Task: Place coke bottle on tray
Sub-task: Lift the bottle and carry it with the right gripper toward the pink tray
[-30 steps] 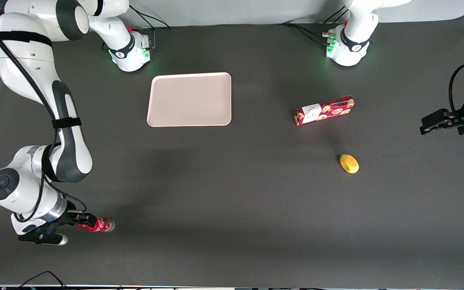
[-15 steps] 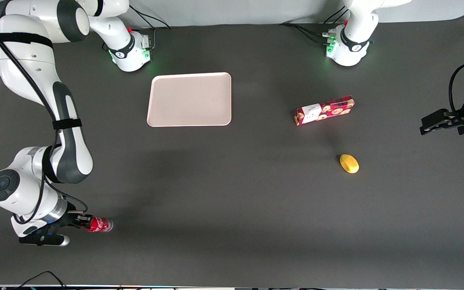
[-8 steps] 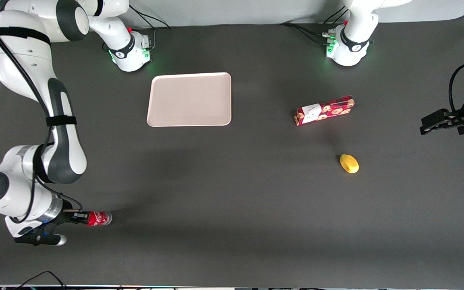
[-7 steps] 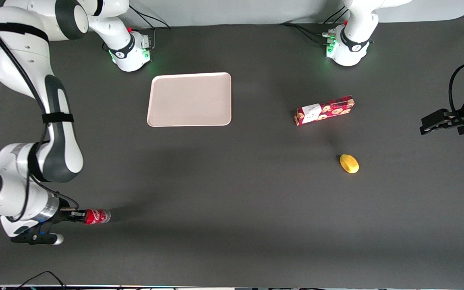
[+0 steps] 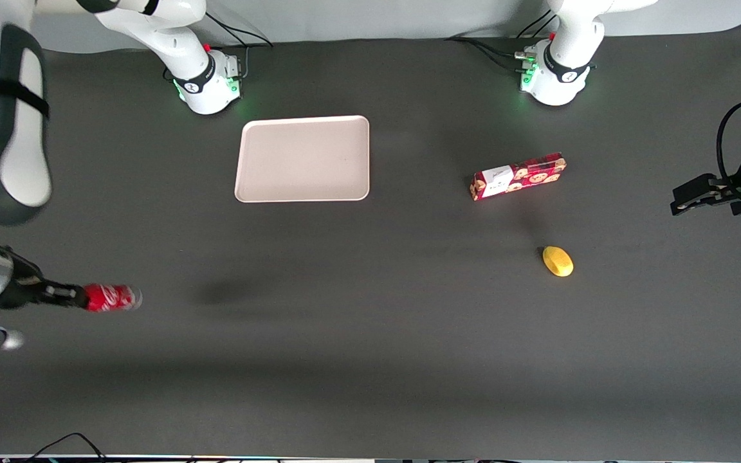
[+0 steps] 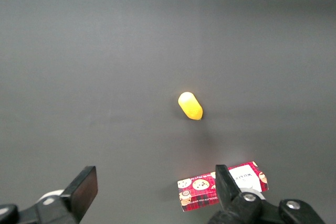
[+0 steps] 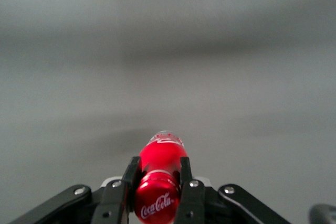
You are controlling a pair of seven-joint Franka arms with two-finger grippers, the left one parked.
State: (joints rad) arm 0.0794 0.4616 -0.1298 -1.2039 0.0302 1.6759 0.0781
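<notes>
Front view: gripper (image 5: pixel 81 297) at working arm's end of table, fingers (image 7: pixel 185 174) pinched on coke bottle (image 5: pixel 111 298), which hangs down from claw, off the table surface w/ shadow apart. Tray (image 5: pixel 303 159) well apart from claw, farther from cam. Cookie box (image 5: pixel 518 176) & yellow obj (image 5: pixel 557 261) toward parked arm's end.

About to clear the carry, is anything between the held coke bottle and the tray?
Nothing visible. The pincer holds the bottle nearer the camera than the tray; only bare table lies between them. The cookie box sits toward the parked arm's end.
</notes>
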